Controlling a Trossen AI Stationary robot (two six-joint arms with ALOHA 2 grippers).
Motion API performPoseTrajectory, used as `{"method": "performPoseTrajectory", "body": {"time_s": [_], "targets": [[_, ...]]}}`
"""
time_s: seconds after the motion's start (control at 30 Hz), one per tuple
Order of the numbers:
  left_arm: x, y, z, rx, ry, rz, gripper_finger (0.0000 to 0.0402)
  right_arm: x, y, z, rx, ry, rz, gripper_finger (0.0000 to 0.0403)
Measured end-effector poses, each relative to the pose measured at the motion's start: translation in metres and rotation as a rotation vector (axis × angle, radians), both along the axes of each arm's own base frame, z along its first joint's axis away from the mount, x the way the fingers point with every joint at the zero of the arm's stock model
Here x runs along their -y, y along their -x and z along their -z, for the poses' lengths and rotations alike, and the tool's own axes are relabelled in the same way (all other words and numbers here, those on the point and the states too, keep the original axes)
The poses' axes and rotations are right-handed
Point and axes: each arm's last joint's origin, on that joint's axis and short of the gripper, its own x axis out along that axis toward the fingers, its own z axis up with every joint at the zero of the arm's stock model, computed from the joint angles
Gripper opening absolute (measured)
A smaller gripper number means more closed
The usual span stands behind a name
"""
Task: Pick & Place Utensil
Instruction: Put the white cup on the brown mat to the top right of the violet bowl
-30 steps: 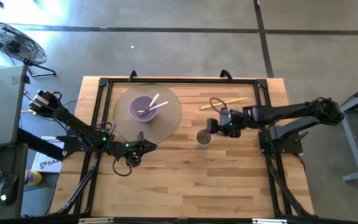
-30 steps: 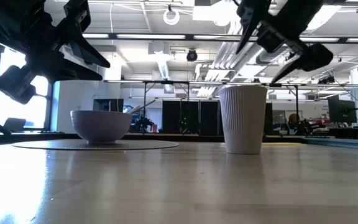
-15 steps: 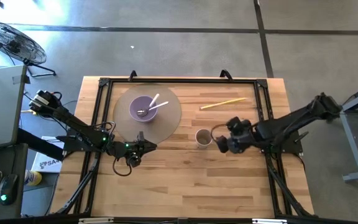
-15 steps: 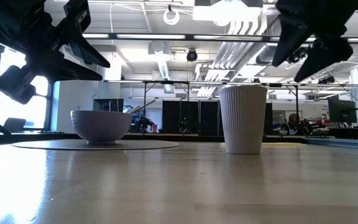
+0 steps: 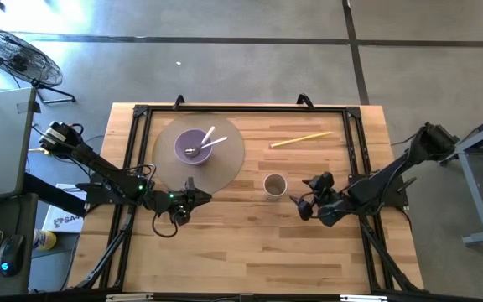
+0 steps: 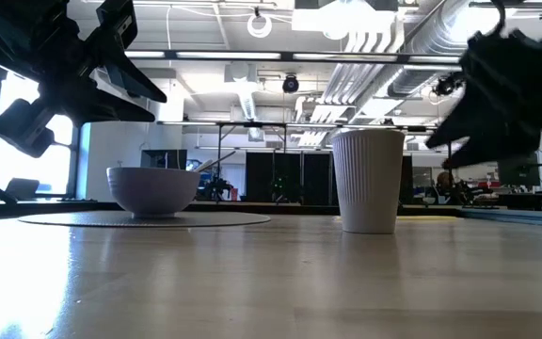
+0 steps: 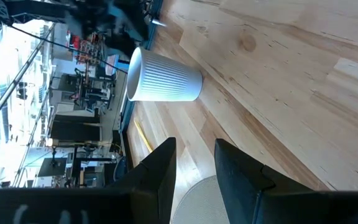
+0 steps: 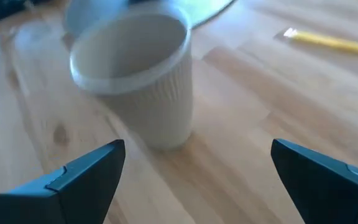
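A purple bowl stands on a round grey mat at the table's far left. Two pale utensils lie in it, their handles leaning over its rim. A ribbed paper cup stands upright mid-table, seen also as the cup in the right wrist view. A yellow stick lies flat at the far right. My right gripper hangs wide open just right of and nearer than the cup, facing it. My left gripper waits near the mat's front edge, its fingers a narrow gap apart with nothing between them.
Black frame rails run along the table's left, far and right edges. The near half of the wooden table lies bare. From table height, the bowl stands left and the cup right, with my right gripper up to the right of it.
My right gripper has swung from beside and above the cup toward the table's near right, sinking lower and rolling about its own axis as it went. It has stayed wide open. The cup, the bowl and the left arm have kept still.
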Motion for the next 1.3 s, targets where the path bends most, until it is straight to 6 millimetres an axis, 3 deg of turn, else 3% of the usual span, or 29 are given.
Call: {"method": "performPoseTrajectory", "body": {"time_s": [0.17, 0.43, 0.8, 1.3], "targets": [[0.000, 0.000, 0.000, 0.000, 0.000, 0.000, 0.0106, 0.005, 0.009, 0.022, 0.043, 0.000, -0.095, 0.0397], [0.000, 0.000, 0.000, 0.000, 0.000, 0.000, 0.0106, 0.006, 0.011, 0.029, 0.013, 0.196, -0.234, 0.0397], [0.000, 0.000, 0.000, 0.000, 0.000, 0.000, 0.0106, 0.007, -0.014, 0.058, 0.002, 0.247, -0.228, 0.0399], [0.000, 0.000, 0.000, 0.000, 0.000, 0.000, 0.0106, 0.027, -0.039, 0.070, 0.073, 0.314, -0.345, 0.0400]]}}
